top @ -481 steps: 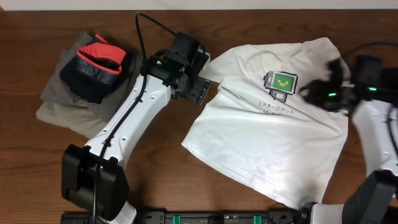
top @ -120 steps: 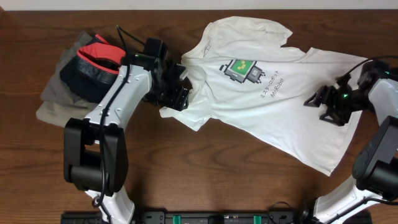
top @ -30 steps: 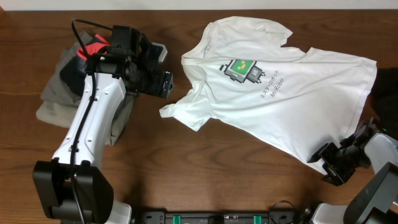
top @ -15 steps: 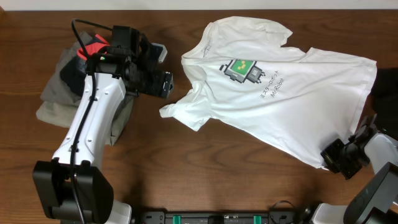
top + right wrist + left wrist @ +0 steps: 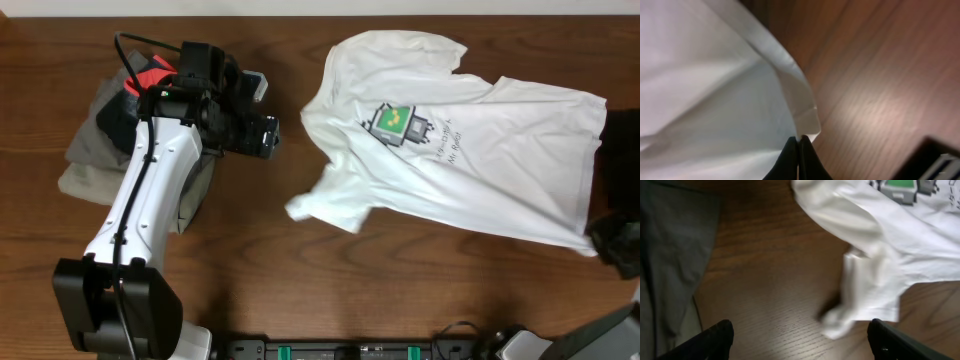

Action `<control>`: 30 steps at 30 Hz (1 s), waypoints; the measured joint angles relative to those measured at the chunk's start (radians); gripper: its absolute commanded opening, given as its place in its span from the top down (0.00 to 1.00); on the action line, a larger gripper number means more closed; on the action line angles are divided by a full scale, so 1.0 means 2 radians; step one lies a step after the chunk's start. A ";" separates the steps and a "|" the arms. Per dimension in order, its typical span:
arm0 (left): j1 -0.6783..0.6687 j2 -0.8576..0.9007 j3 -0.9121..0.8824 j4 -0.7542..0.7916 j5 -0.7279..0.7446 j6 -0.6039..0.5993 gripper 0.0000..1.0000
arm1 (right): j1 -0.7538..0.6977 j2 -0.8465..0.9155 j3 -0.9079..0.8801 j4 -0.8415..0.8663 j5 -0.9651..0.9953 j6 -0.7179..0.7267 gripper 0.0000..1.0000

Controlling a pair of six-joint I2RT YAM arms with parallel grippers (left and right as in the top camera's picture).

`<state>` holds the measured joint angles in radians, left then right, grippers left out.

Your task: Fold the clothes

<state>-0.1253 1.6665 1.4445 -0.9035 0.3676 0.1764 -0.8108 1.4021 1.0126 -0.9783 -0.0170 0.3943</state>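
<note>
One white T-shirt (image 5: pixel 480 150), soft and creased, lies spread at 2 o'clock on the wood-grain tabletop (image 5: pixel 300 290). One heap of grey, black and red garments (image 5: pixel 90 165) sits at 10 o'clock. Two hands: left hand (image 5: pixel 268 135) gaping and empty; right hand (image 5: pixel 620 245), blurred and cut off at 4 o'clock, pinched closed on the shirt's hem corner.

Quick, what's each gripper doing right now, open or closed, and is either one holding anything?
Left gripper: open, holding nothing.
Right gripper: shut on the hem corner of the white T-shirt.
</note>
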 measured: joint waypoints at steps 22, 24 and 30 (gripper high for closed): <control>-0.130 0.128 -0.007 0.069 0.101 -0.023 0.28 | 0.018 -0.008 0.003 -0.008 -0.003 0.000 0.99; -0.143 0.128 -0.007 0.049 0.107 -0.024 0.25 | 0.018 -0.008 0.003 -0.008 -0.005 0.000 0.99; -0.177 0.128 -0.007 0.011 0.092 -0.015 0.19 | 0.018 -0.008 0.003 -0.008 -0.008 0.000 0.99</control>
<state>-0.4801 1.9224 1.4303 -0.8814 0.5507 0.1455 -0.7746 1.3865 1.0187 -0.9936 -0.0326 0.3939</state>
